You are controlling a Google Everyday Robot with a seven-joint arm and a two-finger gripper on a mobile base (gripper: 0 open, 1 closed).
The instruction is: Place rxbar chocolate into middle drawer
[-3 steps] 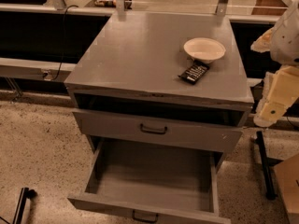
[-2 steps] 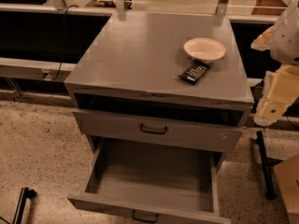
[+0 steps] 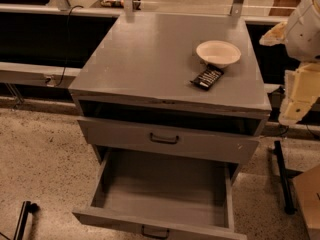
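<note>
The rxbar chocolate is a flat black-wrapped bar with white lettering. It lies on the grey cabinet's top, at the right, just in front of the white bowl. The middle drawer is the lowest one. It is pulled wide open and its grey tray holds nothing. My gripper hangs at the right edge of the view, beside the cabinet's right edge and well above the height of its top. It is apart from the bar and holds nothing that I can see.
The handled grey drawer above the open one is closed, with an open slot above it. A dark stand leg stands on the speckled floor at the right. A cardboard box corner sits at the lower right. A black object is at the lower left.
</note>
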